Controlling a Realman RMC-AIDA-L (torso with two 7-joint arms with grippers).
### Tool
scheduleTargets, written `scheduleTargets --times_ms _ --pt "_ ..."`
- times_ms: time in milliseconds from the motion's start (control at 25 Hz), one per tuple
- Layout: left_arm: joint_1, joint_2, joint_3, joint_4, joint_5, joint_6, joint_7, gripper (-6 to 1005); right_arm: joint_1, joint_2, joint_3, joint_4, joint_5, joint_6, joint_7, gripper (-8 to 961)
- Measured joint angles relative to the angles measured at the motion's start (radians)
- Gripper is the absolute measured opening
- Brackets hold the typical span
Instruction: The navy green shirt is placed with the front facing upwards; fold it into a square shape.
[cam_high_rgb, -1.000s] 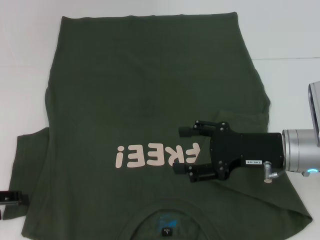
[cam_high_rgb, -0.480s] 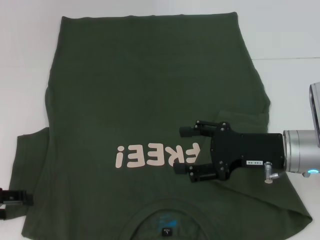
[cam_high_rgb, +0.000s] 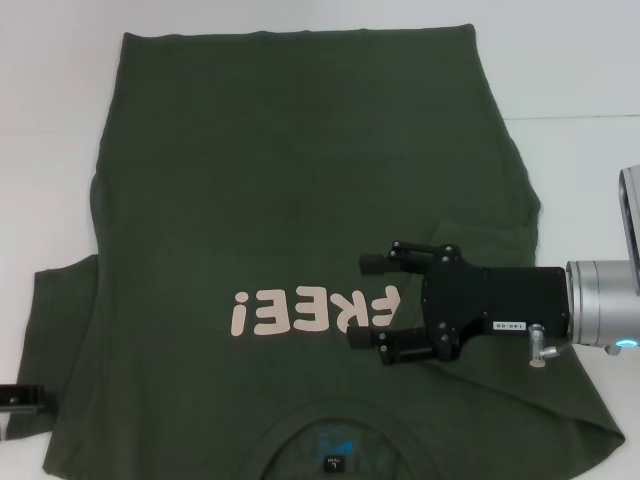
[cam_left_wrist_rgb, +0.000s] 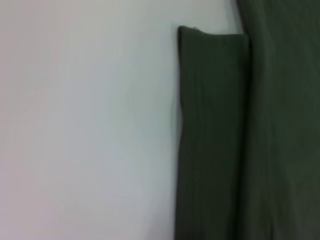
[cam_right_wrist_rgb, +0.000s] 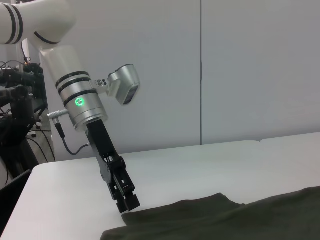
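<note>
Navy green shirt (cam_high_rgb: 290, 200) flat on white table (cam_high_rgb: 50, 150), right claw (cam_high_rgb: 365, 300) spread above it, left claw (cam_right_wrist_rgb: 127, 202) open at sleeve.

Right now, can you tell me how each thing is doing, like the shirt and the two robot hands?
navy green shirt: lying flat on the table, front up, right side already folded inward, left sleeve spread out.
right gripper: open, hovering over the shirt beside the FREE! letters, holding nothing.
left gripper: tips right at the edge of the left sleeve; open.
white table: the shirt rests on it.
</note>
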Motion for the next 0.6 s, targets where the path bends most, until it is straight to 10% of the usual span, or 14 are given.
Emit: scheduleTargets --times_ms 600 --pt "-0.003 -0.003 0.006 -0.005 0.007 -0.006 0.001 846 0.000 0.002 0.000 0.002 0.000 -0.001 0.003 900"
